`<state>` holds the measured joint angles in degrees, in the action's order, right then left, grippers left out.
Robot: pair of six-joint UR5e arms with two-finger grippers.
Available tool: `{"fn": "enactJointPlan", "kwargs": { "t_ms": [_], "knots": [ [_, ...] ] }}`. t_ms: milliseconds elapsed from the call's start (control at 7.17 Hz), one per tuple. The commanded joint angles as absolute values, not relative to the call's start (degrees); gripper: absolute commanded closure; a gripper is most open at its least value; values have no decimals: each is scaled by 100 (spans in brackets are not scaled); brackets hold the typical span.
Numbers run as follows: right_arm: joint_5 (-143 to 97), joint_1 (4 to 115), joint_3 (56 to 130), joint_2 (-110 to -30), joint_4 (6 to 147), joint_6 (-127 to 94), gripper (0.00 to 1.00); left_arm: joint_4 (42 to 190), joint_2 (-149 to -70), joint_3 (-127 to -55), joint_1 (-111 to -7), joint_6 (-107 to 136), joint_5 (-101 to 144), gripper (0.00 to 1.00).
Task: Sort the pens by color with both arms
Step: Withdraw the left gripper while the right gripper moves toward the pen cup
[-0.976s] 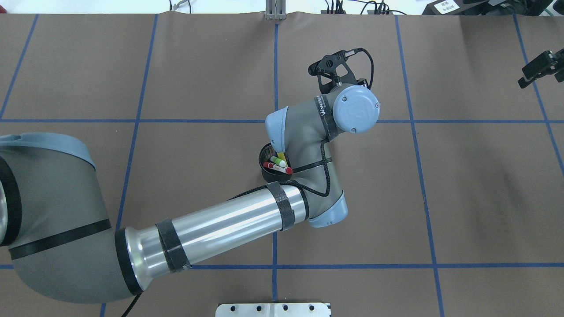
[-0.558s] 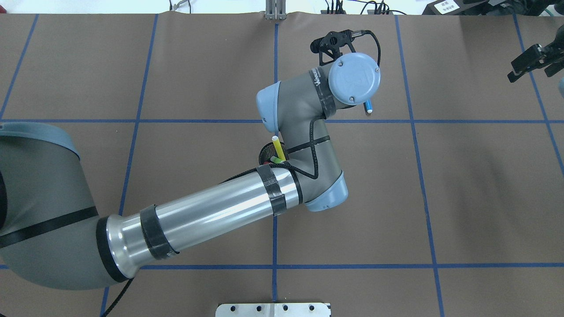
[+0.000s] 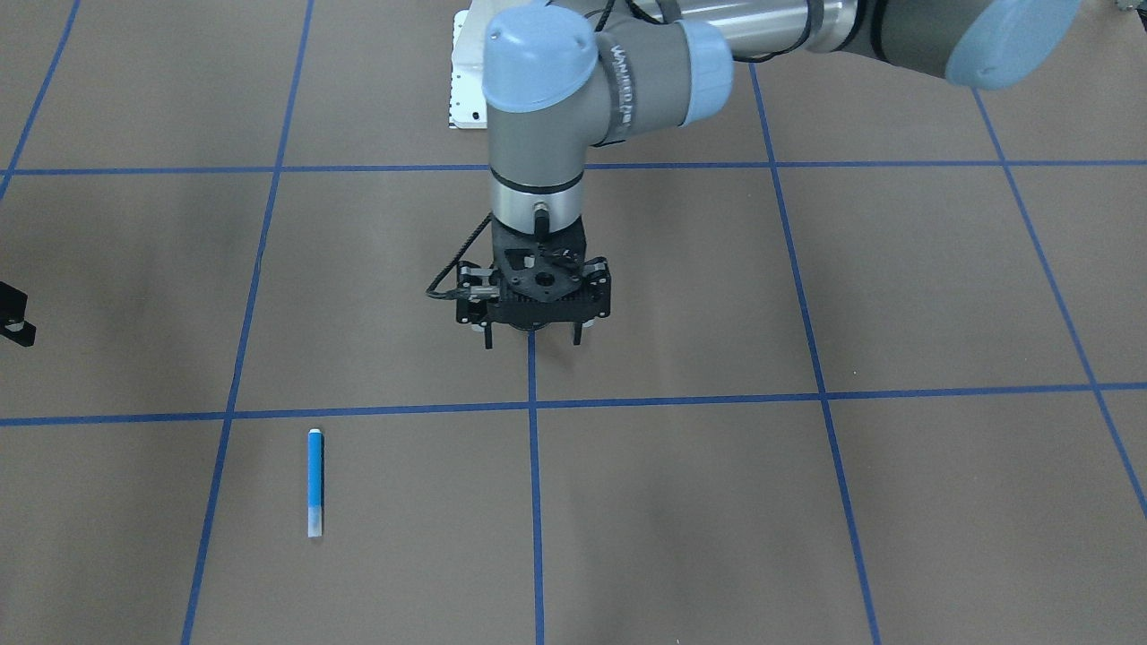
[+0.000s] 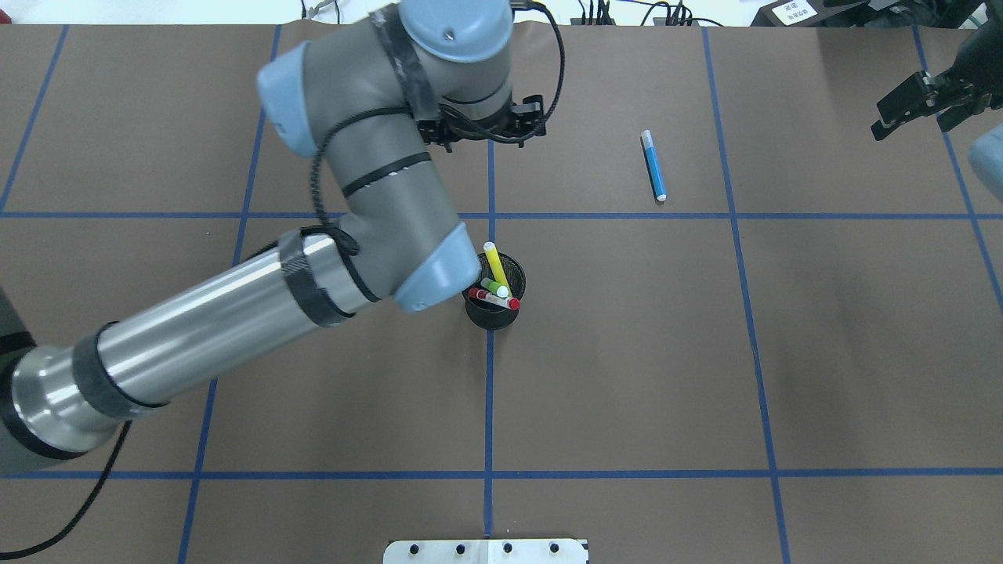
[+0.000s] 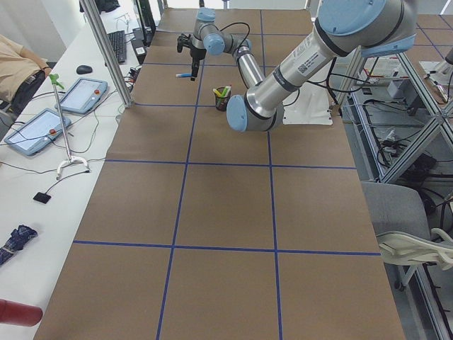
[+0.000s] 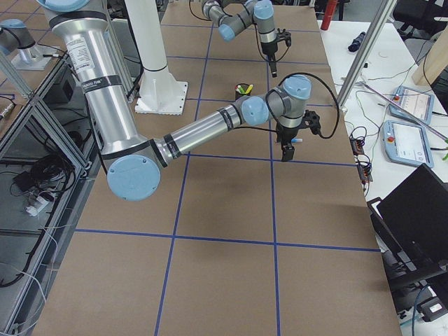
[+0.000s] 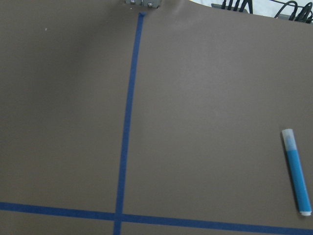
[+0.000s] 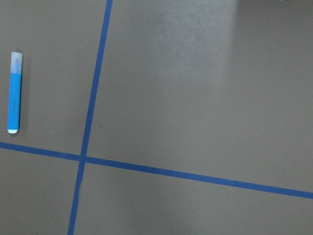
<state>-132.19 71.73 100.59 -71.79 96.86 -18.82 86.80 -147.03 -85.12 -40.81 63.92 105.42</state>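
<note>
We judge the sorting to be about a quarter done. One of four pens is out: the slim blue marker pen with a pale cap [image 4: 653,166] lies flat and alone on the brown paper-covered surface [image 4: 783,352], in a far grid square on the robot's right side, just beyond a blue tape line.

The other three are not yet sorted. The yellow marker pen [image 4: 494,261], the lime green marker pen [image 4: 494,287] and the white-bodied pen with red ends [image 4: 494,298] lean together in the black mesh cup [image 4: 492,315] near the middle of the surface.

The left arm's black two-finger pincer [image 3: 532,340] hangs over the centre tape line beyond the cup, its jaws wide and holding nothing, well apart from the blue pen. The right arm's black pincer [image 4: 913,117] sits at the far right edge. It is wide open, and no pen shows in it.

Three more picks from the cup are left, each pen needing its own spot.
</note>
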Motion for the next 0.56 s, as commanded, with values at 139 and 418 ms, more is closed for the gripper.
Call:
{"fn": "enactJointPlan", "kwargs": {
  "t_ms": [139,418],
  "knots": [
    [-13210,6463,10562,-6865,9677,-3508,0,7955,-13031,-10113,-5121,4252,11783,2],
    [-13149,5900,10766,-6584,9642,-5169,1,7919,-12352,-10309,-5789,3021,12408,1]
  ]
}}
